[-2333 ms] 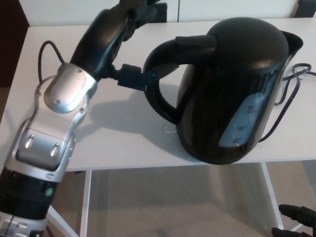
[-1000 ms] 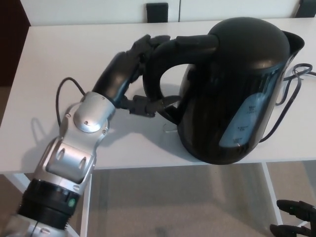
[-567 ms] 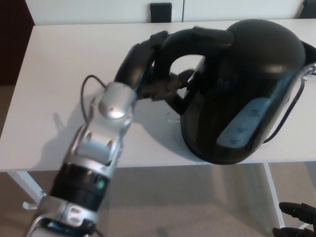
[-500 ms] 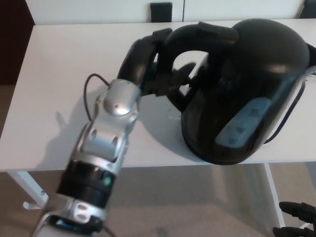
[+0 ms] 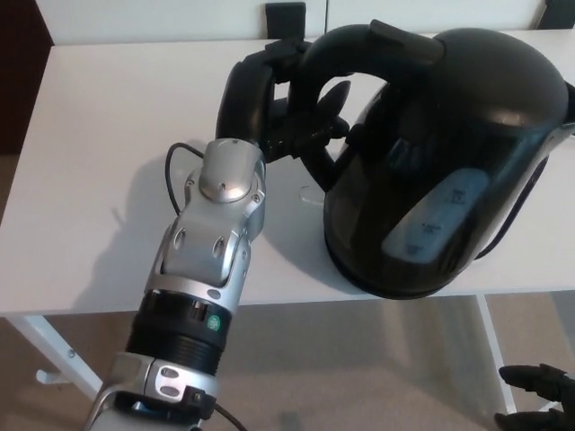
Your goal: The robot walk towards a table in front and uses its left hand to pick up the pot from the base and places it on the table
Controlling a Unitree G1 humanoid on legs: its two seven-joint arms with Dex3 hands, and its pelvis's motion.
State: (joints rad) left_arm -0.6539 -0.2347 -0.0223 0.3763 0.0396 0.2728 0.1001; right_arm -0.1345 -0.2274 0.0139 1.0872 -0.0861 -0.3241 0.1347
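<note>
Grasp step, lift not yet made. Left hand (image 5: pixel 274 103) is closed around the handle (image 5: pixel 346 47) of the pot (image 5: pixel 440 153): fingers (image 5: pixel 325 121) show through the handle loop and the rest of the hand hooks over its top. The pot body sits immediately right of the hand, upright or a little tilted, and appears to rest on the table (image 5: pixel 99 135). The base is hidden under the pot, so I can't tell whether it has separated.

Next move, as I judge it: lift straight up to clear the base, then carry toward the hand's left and set down.

Room: wide bare table left of the hand and behind the forearm. The pot's bottom is close to the table's near edge, so avoid pulling it toward the robot. A cord (image 5: pixel 526 193) loops on the pot's far side from the hand and could snag. A dark block (image 5: pixel 286 16) lies just beyond the hand at the far edge.

Right hand (image 5: pixel 536 400) hangs low, below table level, well apart from everything; can't tell its state.
</note>
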